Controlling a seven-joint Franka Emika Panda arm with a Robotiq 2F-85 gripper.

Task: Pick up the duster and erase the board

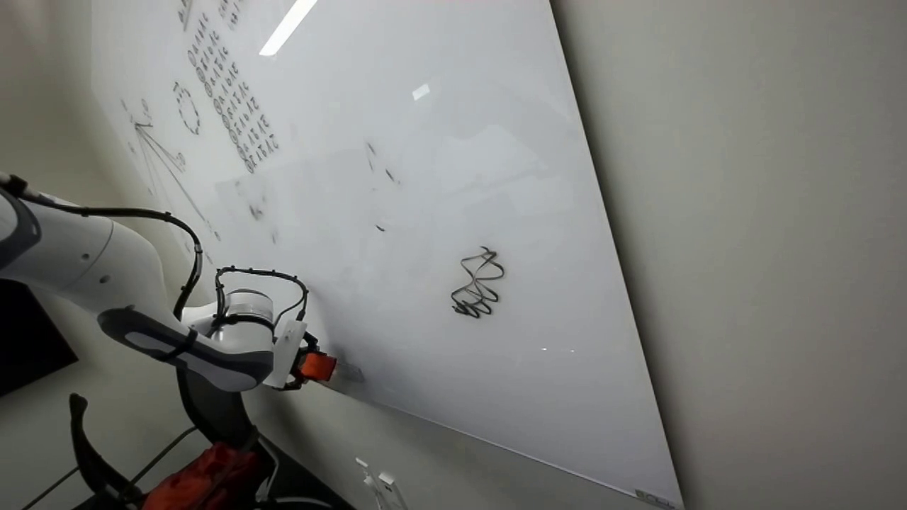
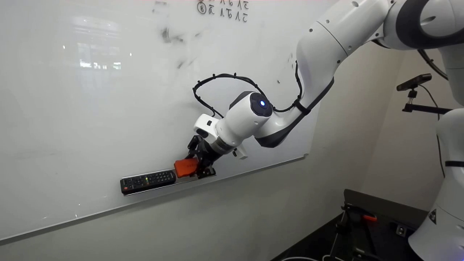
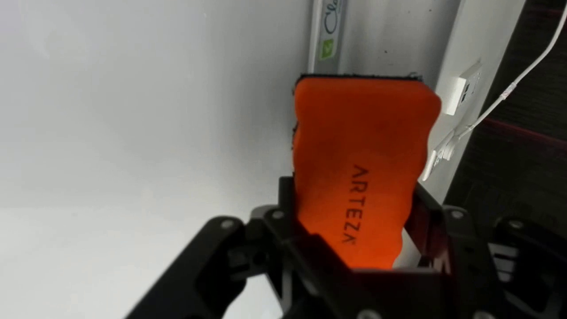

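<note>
Pickup looked done: black hand (image 3: 354, 195) gripped orange-red block duster (image 3: 365, 128) near lower edge of glossy whiteboard (image 2: 94, 141); black scribbles (image 1: 476, 289) waited!

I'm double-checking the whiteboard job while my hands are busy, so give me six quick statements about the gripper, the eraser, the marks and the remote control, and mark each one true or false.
1. The gripper is closed on the eraser. True.
2. The eraser is plain, without any lettering. False: ARTEZA is printed on it.
3. A looping dark scribble is on the whiteboard. True.
4. That scribble is the whiteboard's only marking. False: rows of handwritten symbols are there too.
5. A remote control lies near the bottom of the whiteboard. True.
6. The remote control is bright orange all over. False: it is mostly black.
</note>
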